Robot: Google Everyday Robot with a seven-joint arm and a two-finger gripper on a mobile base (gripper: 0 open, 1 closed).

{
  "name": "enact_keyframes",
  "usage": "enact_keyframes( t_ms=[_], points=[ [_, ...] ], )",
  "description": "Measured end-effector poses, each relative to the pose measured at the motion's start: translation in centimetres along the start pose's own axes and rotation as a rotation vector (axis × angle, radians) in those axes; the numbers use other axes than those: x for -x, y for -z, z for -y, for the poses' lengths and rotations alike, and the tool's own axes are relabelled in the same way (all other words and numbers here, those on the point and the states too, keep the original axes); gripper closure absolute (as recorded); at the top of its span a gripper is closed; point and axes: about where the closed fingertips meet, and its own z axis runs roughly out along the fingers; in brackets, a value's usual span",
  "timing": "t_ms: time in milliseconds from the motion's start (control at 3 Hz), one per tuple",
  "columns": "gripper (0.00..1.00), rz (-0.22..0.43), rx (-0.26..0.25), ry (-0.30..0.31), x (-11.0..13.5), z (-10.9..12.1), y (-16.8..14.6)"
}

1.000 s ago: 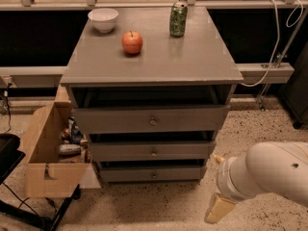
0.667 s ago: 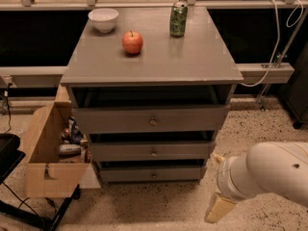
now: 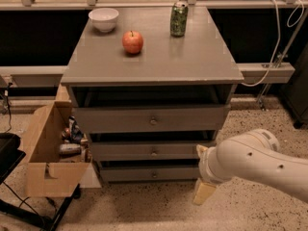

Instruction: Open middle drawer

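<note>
Middle drawer [image 3: 144, 151]: grey flat front, small round metal knob at centre, level, appears closed, set between the top drawer and the bottom drawer. The arm hides its right end. Gripper [image 3: 203, 192] hangs low, just beside the drawer's right end.

This looks like a lab or office test area rather than a home. A lone grey drawer cabinet [image 3: 159, 64] stands on a speckled floor [image 3: 144, 203]. A cardboard box [image 3: 48, 179] of cans sits at its left, and loose cables [image 3: 277, 18] hang far right by a metal railing [image 3: 43, 5]. The gripper [image 3: 203, 192] hangs low, near right.
</note>
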Motion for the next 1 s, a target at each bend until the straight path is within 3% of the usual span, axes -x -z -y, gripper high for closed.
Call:
enact_keyframes(
  t_ms=[1000],
  points=[
    [0.00,-0.076,-0.077,0.150,3.8,7.3,-10.3]
  ],
)
